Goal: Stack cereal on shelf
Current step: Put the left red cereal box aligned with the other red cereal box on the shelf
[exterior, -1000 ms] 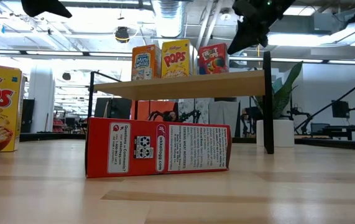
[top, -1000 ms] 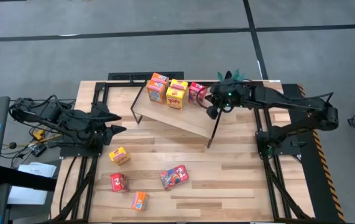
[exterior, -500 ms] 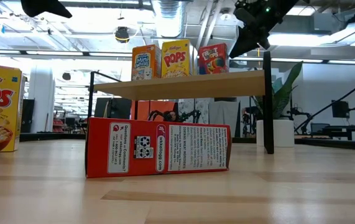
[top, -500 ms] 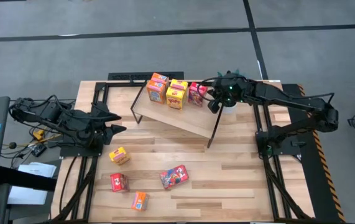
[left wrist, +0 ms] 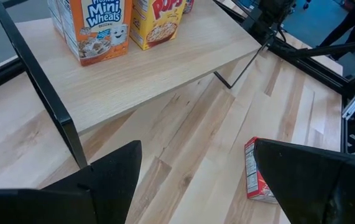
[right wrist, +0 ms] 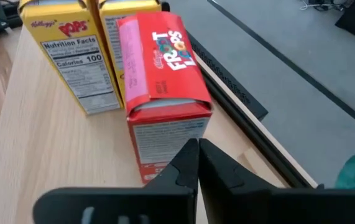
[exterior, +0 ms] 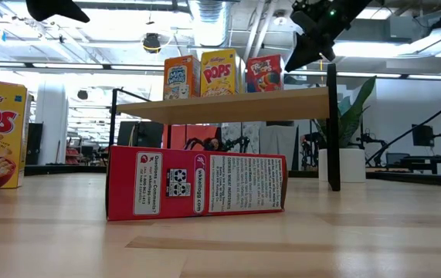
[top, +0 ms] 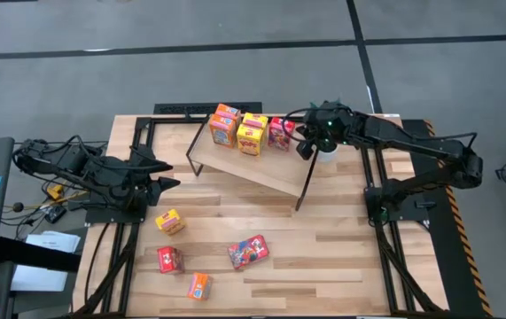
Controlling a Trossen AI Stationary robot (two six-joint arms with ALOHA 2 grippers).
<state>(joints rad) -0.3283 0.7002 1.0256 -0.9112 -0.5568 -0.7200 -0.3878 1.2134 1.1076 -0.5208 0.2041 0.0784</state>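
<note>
Seen from above, our right hand (top: 304,145) hangs just beside the red Froot Loops box (top: 280,132) at the right end of the shelf (top: 261,168), its two fingers pressed together with nothing between them; the right wrist view shows their tips meeting in front of that box's lower face. Our left hand (top: 171,175) waits high over the left side of the bench (top: 341,257), well apart from the shelf, fingers spread wide and empty.

On the shelf we count five boxes clustered along its far edge. The Froot Loops box stands upright beside two yellow Pops boxes (right wrist: 71,62), and in the left wrist view an orange Mini Wheats box (left wrist: 93,28) stands next to a Pops box. From bench height, three fronts show in a row on the board: Mini Wheats, Pops, Froot Loops.

Four more boxes lie loose on the bench in front of the shelf: a yellow one (top: 170,221) nearest our left hand, a red one (top: 169,260) below it, an orange one (top: 198,285) near the front edge, and a larger red box (top: 248,251) on its side toward the middle. In the low view that red box (exterior: 197,184) lies long-side down under the shelf line.
</note>
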